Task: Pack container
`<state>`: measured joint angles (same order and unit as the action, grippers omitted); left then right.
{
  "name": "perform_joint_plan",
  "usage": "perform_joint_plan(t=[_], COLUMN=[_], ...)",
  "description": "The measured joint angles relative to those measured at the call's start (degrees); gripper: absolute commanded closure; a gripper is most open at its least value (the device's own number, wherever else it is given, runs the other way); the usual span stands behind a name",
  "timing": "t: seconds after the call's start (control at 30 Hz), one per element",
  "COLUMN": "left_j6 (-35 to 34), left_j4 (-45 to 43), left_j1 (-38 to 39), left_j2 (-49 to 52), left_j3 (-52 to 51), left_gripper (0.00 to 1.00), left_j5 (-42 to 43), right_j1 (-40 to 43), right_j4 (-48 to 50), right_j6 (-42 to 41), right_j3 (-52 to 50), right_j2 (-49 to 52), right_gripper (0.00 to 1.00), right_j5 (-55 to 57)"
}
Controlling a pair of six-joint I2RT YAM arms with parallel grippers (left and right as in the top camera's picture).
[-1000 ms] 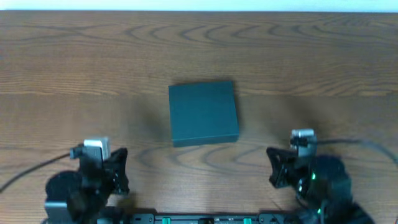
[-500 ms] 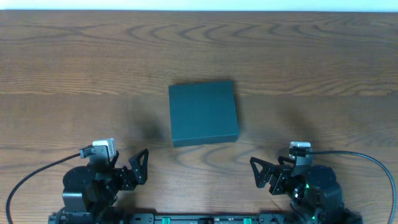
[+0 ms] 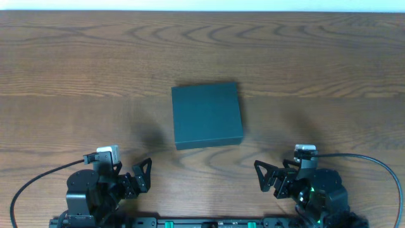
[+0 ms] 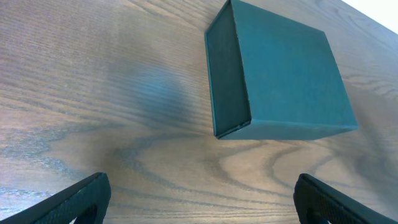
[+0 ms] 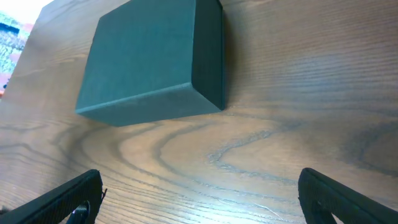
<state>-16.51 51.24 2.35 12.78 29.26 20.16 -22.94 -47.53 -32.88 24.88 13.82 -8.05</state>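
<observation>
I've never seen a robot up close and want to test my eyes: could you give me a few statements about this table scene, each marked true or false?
1. The box is shut. True.
2. The left gripper is holding the box. False: it is open, empty and well apart from the box.
3. The right gripper is open. True.
4. The box sits at the far edge of the table. False: it lies near the middle, with bare wood on every side.
5. Snack packets lie beside the box. False: none shows in any view.
</observation>
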Motion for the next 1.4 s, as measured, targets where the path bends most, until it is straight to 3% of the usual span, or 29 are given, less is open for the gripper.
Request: perform_joint_plan(t=[0.13,0.4,0.6,1.4], left_j6=[1.2,6.3,7.0,7.0], left_j4=[-2.2,-21.7,-37.3,-39.1], left_j1=[0.0,0.0,0.0,0.0], left_j2=[-1.6,-11.6,-12.0,-12.2], left_j3=[-0.6,-15.0,-23.3,-23.8], left_gripper=[0.05,0.05,0.05,0.05], left_j5=[-1.8,-5.6,-6.3,-6.6], right_j1=[0.0,0.0,0.0,0.0], right_j4=[0.0,0.0,0.0,0.0], right_j6=[0.0,0.0,0.0,0.0], right_j3=[0.0,-0.2,-0.2,-0.2], right_j2=[0.0,0.0,0.0,0.0], right_gripper=[0.01,0.01,0.01,0.01], right_j5=[0.0,0.0,0.0,0.0])
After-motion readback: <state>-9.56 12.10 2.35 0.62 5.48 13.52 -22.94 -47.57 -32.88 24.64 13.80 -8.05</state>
